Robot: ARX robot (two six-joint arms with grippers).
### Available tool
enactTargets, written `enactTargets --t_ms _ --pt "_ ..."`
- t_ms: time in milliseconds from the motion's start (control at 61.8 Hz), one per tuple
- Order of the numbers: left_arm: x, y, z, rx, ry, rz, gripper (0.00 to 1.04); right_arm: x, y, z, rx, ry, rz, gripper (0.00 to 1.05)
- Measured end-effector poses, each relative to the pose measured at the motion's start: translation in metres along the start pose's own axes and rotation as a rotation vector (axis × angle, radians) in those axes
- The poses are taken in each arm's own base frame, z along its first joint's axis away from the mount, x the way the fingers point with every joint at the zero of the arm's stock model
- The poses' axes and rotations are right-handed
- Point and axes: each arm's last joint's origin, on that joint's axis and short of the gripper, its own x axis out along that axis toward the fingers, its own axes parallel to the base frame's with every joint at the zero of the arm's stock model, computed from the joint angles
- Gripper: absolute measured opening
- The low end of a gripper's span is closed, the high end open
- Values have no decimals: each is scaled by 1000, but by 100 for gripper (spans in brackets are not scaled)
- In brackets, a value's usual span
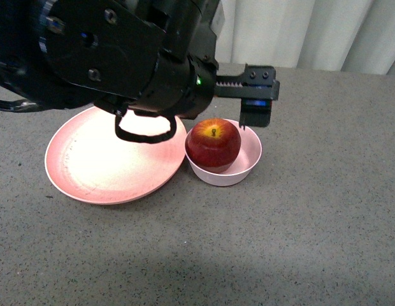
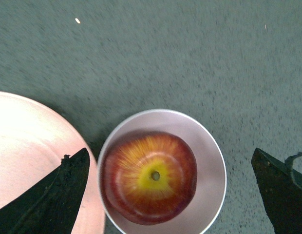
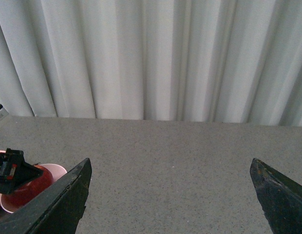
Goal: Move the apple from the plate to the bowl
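The dark red apple (image 1: 213, 144) with a yellow patch round its stem sits in the small pale pink bowl (image 1: 251, 158). The wide salmon-pink plate (image 1: 108, 162) lies bare just left of the bowl and touches it. My left gripper (image 2: 169, 156) is open and is tilted, above and just behind the apple (image 2: 150, 176). Its fingers (image 2: 68, 190) stand well apart, one over the plate's rim (image 2: 24, 146) and one outside the bowl (image 2: 212, 161). In the front view one finger (image 1: 256, 113) shows behind the bowl. My right gripper (image 3: 170, 165) is open and empty, off to the side, facing the curtain.
The grey speckled table (image 1: 299, 229) stretches in front of and to the right of the bowl. A white curtain (image 3: 151, 58) hangs behind the table's far edge. My left arm (image 1: 108, 51) covers the upper left of the front view.
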Motion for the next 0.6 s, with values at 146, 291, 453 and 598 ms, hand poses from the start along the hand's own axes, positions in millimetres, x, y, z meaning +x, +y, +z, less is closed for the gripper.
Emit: enactTargets --t_ms 146,291,453,598 --pt "-33 19 11 -26 -173 108 98 0 0 0 0 0 0 95" --pt "-61 49 2 -51 -218 235 98 0 0 0 0 0 0 95" --pt "-91 81 -19 -83 -220 397 98 0 0 0 0 0 0 95" --pt "-106 84 -17 -83 -275 429 98 0 0 0 0 0 0 95"
